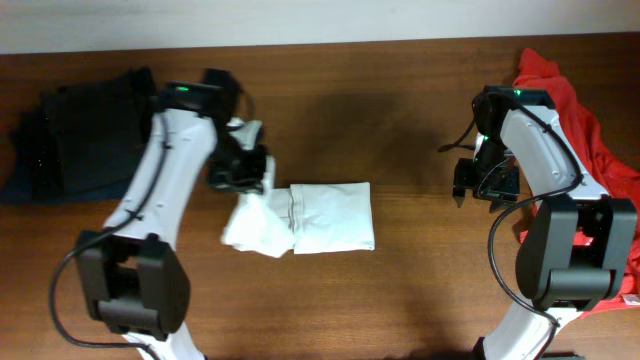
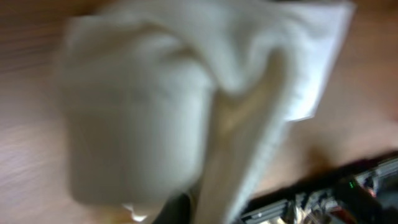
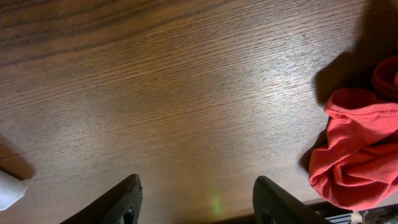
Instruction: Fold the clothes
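The white T-shirt [image 1: 325,215] lies partly folded at the table's middle, its left part bunched and raised. My left gripper [image 1: 245,168] is over that left end, shut on the cloth and lifting it. In the left wrist view the blurred white cloth [image 2: 155,106] covers the middle of the frame and hides the fingers. My right gripper [image 1: 478,185] is open and empty above bare wood, to the right of the white shirt; its two fingers [image 3: 196,199] stand wide apart. The red T-shirt [image 1: 585,115] lies crumpled at the right edge and also shows in the right wrist view [image 3: 360,149].
A pile of dark clothes [image 1: 80,140] lies at the far left. A corner of white cloth [image 3: 9,186] shows at the left edge of the right wrist view. The table is brown wood [image 1: 400,110].
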You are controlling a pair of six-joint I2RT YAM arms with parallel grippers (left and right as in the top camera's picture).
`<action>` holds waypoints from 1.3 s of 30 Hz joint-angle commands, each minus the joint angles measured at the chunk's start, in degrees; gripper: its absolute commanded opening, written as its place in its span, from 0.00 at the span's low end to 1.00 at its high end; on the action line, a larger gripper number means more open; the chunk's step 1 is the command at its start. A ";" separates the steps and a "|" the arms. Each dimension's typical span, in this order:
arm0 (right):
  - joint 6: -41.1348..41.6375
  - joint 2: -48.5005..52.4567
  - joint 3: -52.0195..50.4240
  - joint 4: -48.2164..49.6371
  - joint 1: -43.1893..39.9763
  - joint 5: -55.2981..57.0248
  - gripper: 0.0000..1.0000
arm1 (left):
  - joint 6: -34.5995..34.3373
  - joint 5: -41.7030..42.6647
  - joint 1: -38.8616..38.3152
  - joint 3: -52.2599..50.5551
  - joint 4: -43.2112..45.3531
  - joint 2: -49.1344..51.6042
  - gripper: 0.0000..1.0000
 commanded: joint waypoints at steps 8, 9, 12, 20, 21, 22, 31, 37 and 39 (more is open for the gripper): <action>-2.95 -1.46 0.11 0.15 -0.07 0.90 0.61 | -7.32 -5.05 -7.89 2.38 4.02 1.27 0.00; -2.95 -1.46 -0.22 0.31 -0.07 0.90 0.61 | -7.32 -5.07 -6.03 3.41 2.95 1.27 0.01; -2.95 -1.46 -1.99 1.55 -0.07 0.92 0.61 | -7.30 -7.58 3.08 6.93 -0.17 1.27 0.01; -2.95 -1.46 -2.93 2.19 -0.07 0.92 0.61 | -8.37 -8.90 4.26 7.08 -4.98 1.29 0.00; -2.95 -1.46 -2.93 2.19 -0.09 0.92 0.61 | -8.37 -8.90 3.15 7.08 -4.90 1.36 0.00; -2.95 -1.46 -2.93 2.19 -0.09 0.92 0.61 | -8.37 -8.94 0.68 6.99 -4.72 1.40 0.01; -3.17 -1.46 -2.93 2.14 -0.07 0.90 0.61 | -10.14 1.75 -12.55 2.62 4.35 6.10 0.00; -3.17 -1.46 -2.93 2.14 -0.07 0.90 0.61 | -13.75 2.21 -16.20 2.60 10.69 8.39 0.00; -3.15 -1.46 -2.93 2.14 -0.07 0.87 0.61 | -13.75 2.58 -17.94 2.60 12.87 8.39 0.01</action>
